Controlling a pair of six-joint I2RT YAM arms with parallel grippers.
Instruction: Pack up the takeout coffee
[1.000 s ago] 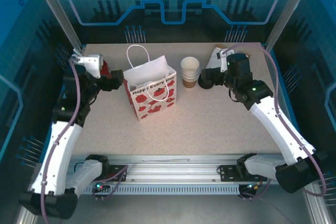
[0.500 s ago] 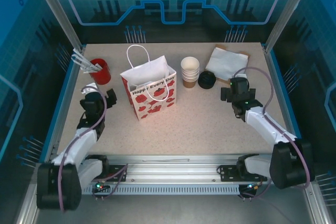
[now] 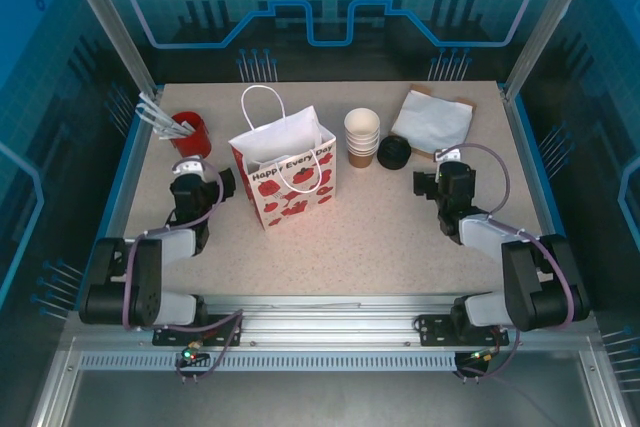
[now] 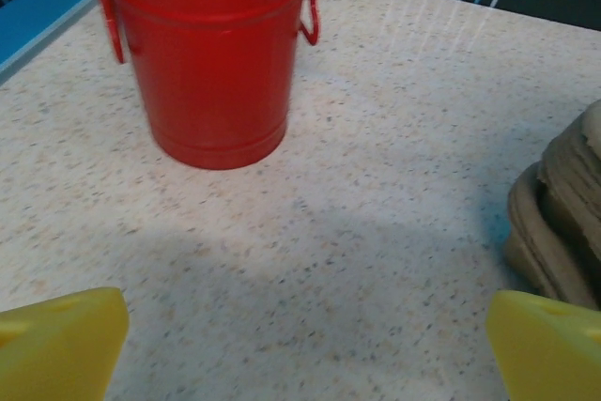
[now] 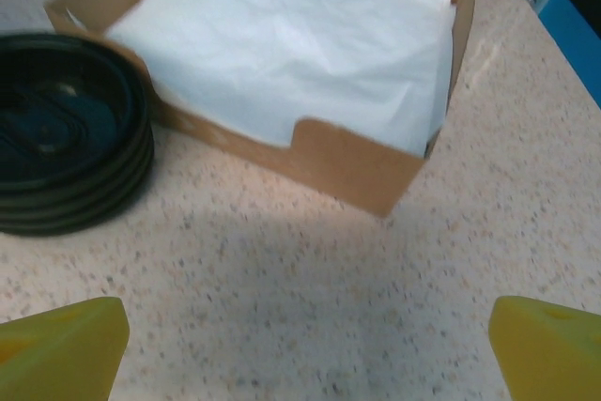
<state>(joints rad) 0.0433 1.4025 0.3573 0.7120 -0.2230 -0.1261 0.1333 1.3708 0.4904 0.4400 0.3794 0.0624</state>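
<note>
My left gripper [image 4: 300,363] has its two smooth yellow plastic fingertips [image 4: 58,345] spread wide apart, with nothing but bare counter between them. My right gripper [image 5: 300,354] is the same: two yellow fingertips [image 5: 549,343] far apart, holding nothing. Both sit low over a pale, speckled, stone-look tabletop [image 3: 400,247].

Ahead of my left fingers stands one glossy red metal bucket [image 4: 211,63], round and slightly tapered, with two loop handles. It holds thin white paper-wrapped sticks [image 3: 155,112].

Ahead of my right fingers, to the left, is a short stack of round black plastic lids [image 5: 66,138] with ridged rims, about three deep. Just beside it lies one shallow brown cardboard tray [image 5: 347,161] lined with crinkled white paper [image 5: 291,44].

From above, between my arms, one white paper gift bag [image 3: 290,182] stands upright. It is printed with red flowers and the words "Happy Every Day", and has two white cord handles. Just right of it is one stack of lidless white paper cups [image 3: 362,132], brown at the base; I cannot count them exactly.

I cannot tell where the takeout coffee is, because the bag's inside is hidden.
</note>
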